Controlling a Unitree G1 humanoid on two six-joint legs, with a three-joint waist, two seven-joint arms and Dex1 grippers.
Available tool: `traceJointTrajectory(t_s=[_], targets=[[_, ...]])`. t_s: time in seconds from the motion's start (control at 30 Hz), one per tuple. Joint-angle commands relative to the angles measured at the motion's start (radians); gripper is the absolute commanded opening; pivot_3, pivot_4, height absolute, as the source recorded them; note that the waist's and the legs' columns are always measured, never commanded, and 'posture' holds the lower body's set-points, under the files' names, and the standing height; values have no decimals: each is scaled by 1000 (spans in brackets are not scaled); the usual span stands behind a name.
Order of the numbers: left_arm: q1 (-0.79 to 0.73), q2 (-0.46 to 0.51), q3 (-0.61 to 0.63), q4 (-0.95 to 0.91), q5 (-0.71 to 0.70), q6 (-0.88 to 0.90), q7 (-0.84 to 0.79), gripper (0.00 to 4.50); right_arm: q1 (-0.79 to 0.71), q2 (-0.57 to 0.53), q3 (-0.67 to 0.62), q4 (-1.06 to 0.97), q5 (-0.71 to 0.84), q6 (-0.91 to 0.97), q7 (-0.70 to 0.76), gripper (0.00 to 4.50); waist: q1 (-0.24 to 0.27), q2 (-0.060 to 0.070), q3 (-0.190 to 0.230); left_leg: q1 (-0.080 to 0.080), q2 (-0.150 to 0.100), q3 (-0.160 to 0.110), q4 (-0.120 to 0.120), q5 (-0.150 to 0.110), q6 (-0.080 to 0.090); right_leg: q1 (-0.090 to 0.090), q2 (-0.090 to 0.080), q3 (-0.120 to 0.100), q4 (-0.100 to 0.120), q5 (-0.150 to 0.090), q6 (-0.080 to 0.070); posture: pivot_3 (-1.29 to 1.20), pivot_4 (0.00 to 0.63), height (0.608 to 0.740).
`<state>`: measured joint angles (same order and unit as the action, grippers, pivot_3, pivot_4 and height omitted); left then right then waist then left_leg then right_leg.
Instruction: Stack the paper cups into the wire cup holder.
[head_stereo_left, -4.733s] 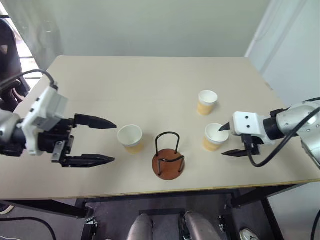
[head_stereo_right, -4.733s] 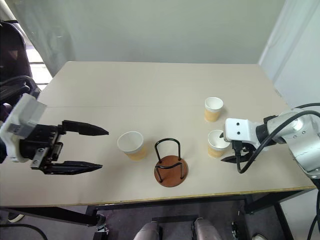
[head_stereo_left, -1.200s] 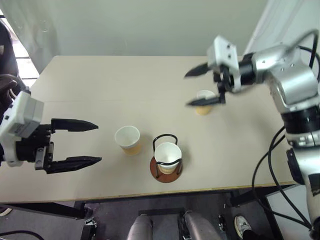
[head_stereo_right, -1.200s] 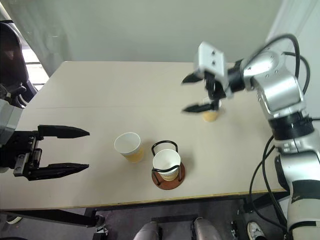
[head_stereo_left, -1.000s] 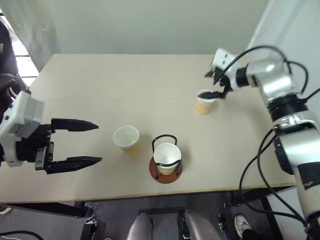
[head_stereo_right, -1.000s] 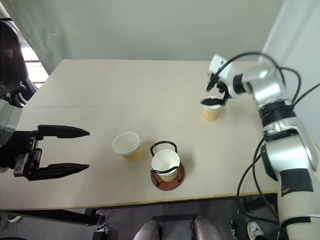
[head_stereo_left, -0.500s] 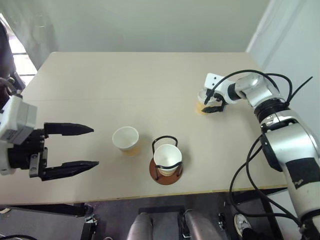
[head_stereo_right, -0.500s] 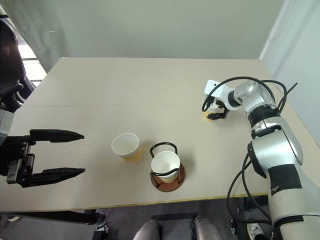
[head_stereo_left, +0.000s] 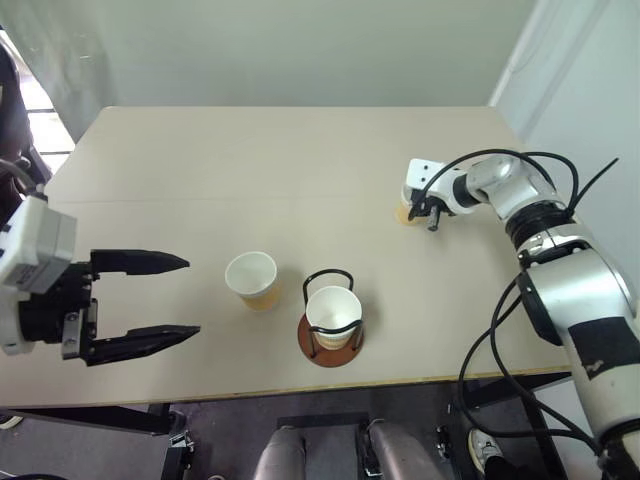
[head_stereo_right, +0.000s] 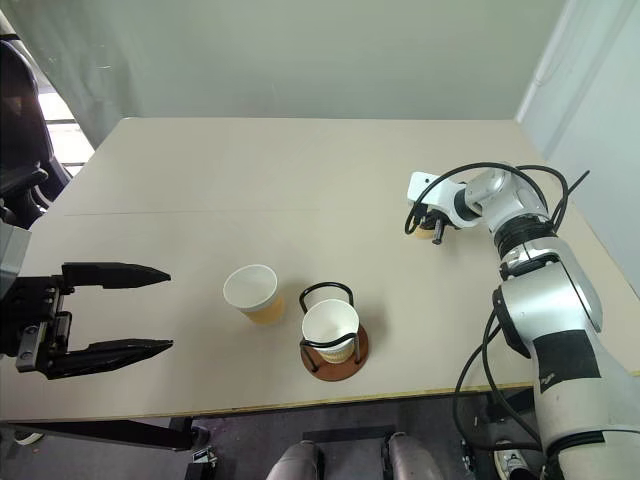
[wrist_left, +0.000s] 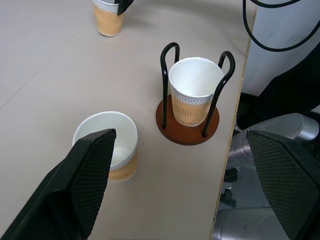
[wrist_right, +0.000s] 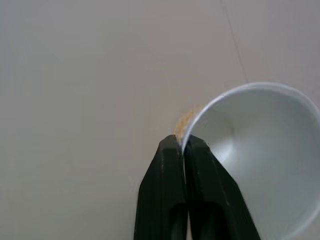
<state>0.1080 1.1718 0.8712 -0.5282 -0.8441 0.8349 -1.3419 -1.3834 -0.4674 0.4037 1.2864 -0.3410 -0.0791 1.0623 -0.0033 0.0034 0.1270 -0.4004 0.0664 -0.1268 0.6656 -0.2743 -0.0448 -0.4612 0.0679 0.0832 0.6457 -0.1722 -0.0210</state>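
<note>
Left gripper: lower left of the head view; we see its jaws spread wide, holding nothing.
Loose cup: left of centre, upright on the surface, just beside the holder.
Wire cup holder: lower centre; one paper cup already sits inside its loops.
Far cup: centre right, standing on the surface.
Right gripper: centre right; we see its jaws pinched shut on the far cup's rim, one finger inside and one outside.
Handling: we judge the cups light, thin-walled and easily crushed or tipped; a gentle rim pinch suits them.
</note>
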Motion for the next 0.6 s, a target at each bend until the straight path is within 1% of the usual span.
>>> traceJointTrajectory(t_s=[0.03,0.13,0.23,0.3,0.37,0.43,0.5,0.53,0.6], targets=[[4,0,44,-18,-11,0,4,4500,-5,3,-16,-8,-10,-15,-10,31,0,0,0,0,0,0,0,0,0,0,0,0,0,0,0,0,150,740],[7,1,48,-17,-8,-1,2,4500,-4,2,-19,-11,-11,-25,9,31,0,0,0,0,0,0,0,0,0,0,0,0,0,0,0,0,150,740],[7,4,49,-15,-8,-1,1,4500,-30,-23,-49,-62,41,-99,168,31,0,0,0,0,0,0,0,0,0,0,0,0,0,0,0,0,150,740],[6,5,48,-15,-9,-1,1,4500,-53,-43,-81,-116,88,-114,284,31,0,0,0,0,0,0,0,0,0,0,0,0,0,0,0,0,150,740],[4,8,47,-14,-11,0,-1,4500,-66,-83,-119,-232,161,-95,439,31,0,0,0,0,0,0,0,0,0,0,0,0,0,0,0,0,150,740],[6,8,44,-10,-8,-2,-5,4500,-54,-147,-123,-413,281,-22,535,31,1,1,0,-1,0,0,0,0,-1,0,0,0,-1,-1,-1,0,150,740],[8,5,35,-6,-6,-7,-7,4500,-24,-243,-81,-647,472,121,552,31,2,1,1,-2,-1,1,-1,1,-2,0,0,0,-1,-1,-2,0,150,740],[7,4,26,-4,-5,-11,-6,4500,-15,-283,-72,-743,548,190,552,31,2,1,0,-2,-1,1,-1,1,-2,0,0,0,-2,-2,-3,0,150,740],[-4,5,2,4,-6,-21,-4,4500,0,-344,-70,-900,671,309,552,31,0,1,0,0,0,2,0,6,-10,4,1,0,-2,-8,-8,0,150,740]])
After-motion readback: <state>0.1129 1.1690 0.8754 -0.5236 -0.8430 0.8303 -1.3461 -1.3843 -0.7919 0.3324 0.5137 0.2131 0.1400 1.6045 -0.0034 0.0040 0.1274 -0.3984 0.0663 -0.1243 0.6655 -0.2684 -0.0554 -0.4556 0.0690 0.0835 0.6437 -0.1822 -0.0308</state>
